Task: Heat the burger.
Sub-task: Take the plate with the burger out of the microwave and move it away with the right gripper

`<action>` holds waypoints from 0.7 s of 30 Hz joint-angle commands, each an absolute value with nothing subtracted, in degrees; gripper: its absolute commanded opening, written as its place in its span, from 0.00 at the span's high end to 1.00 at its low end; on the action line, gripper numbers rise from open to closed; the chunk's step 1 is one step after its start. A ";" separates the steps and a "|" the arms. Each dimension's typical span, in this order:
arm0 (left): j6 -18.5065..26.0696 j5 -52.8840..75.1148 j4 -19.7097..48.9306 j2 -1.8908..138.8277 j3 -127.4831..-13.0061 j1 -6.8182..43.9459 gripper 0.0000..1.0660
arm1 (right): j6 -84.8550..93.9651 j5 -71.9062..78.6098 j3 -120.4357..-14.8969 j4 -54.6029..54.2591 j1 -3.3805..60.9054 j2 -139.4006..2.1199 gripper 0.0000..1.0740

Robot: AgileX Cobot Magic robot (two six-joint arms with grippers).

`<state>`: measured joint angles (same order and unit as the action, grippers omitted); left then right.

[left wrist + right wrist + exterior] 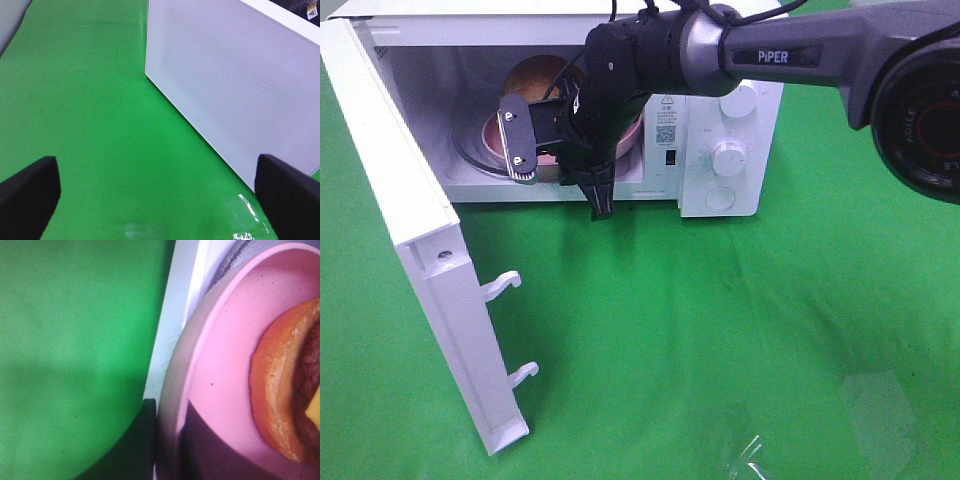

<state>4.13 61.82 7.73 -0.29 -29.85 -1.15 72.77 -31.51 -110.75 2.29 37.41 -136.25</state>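
- Green cloth-covered table [720, 330]: carries all items.
- White box-shaped microwave oven [730, 110]: stands at the rear, its white hinged door [420, 260] swung fully open on the left.
- Right arm, dark grey with jointed links [790, 55]: reaches in from the upper right, across the oven front, wrist bent downward at the cavity mouth.
- Round pink plate [220, 365]: inside the cavity, its rim at the opening.
- Right gripper [598, 195]: closed on the plate rim.
- Burger with golden-brown bun [285, 385]: lies on the plate, inside the oven.
- Left gripper [160, 190]: jaws spread wide, empty, above the cloth beside the open door.
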 commanded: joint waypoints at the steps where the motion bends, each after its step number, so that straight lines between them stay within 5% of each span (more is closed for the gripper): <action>1: 4.18 61.25 7.68 -0.57 -29.74 -1.26 0.08 | 74.31 -30.48 -109.38 2.41 37.36 -134.07 1.00; 21: 4.18 61.25 7.68 -0.57 -29.74 -1.26 0.08 | 77.12 -14.61 -88.12 8.31 37.36 -122.04 1.00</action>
<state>4.13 61.82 7.73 -0.29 -29.85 -1.15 77.81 -18.28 -89.44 6.93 38.04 -125.25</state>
